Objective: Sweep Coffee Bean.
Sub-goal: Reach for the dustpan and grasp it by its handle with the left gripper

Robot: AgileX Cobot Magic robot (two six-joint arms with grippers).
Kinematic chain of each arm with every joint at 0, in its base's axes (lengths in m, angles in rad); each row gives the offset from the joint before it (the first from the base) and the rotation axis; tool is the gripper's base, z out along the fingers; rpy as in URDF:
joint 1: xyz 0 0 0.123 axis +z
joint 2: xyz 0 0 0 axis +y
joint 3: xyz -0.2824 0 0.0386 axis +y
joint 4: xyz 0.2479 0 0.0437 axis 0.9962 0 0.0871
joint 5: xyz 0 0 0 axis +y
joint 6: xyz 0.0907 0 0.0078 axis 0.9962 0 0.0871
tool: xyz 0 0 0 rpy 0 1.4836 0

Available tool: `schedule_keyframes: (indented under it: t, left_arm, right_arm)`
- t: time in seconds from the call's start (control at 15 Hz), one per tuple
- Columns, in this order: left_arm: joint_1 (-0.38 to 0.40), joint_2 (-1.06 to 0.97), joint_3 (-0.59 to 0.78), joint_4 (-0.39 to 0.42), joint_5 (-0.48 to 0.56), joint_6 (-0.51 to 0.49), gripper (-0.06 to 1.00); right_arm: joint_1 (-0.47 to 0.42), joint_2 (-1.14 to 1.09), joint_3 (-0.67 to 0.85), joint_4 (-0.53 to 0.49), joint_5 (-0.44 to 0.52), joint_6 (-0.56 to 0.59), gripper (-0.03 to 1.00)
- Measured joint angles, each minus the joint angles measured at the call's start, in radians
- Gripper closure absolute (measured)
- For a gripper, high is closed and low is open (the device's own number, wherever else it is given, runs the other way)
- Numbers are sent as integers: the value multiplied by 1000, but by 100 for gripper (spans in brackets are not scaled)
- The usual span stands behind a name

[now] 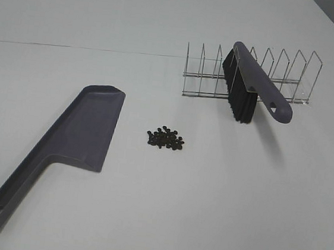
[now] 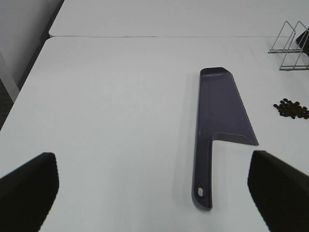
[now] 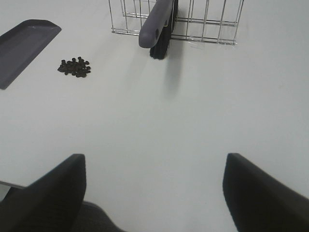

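I have a white counter [image 1: 157,219] filling the high view, and everything on it lies still. The biggest item is a grey-purple dustpan [image 1: 73,139], flat on the left half, its long handle pointing toward the near edge and its open lip facing the middle. Next comes a wire rack [image 1: 291,84] on the far right side, a row of thin upright loops. A brush [image 1: 256,80] is lodged through that rack (grey handle sticking out toward the near side, black bristles pointing down to the counter). From the wrist cameras I see both grippers hanging above the counter: the left gripper [image 2: 154,186] has its fingers [image 2: 29,188] spread wide with nothing between them, the dustpan lying ahead of it; the right gripper [image 3: 157,193] is only partly open and empty-handed, facing the rack and brush. Smallest of all, the coffee bean [image 1: 165,139] pile sits in one tight dark cluster on bare counter between the dustpan's lip and the brush, touching neither.
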Motion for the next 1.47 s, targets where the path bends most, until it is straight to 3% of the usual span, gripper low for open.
schedule_keyframes:
  t: [1.13, 1.27, 1.47]
  left_arm:
    - [0, 18, -5, 0, 14, 0, -5]
    - [0, 111, -42, 0, 72, 0, -5]
    - [0, 407, -131, 0, 140, 3, -5]
  right_arm:
    - [0, 0, 0, 0, 0, 0, 27]
    - [0, 0, 0, 0, 0, 0, 27]
    - [0, 0, 0, 0, 0, 0, 27]
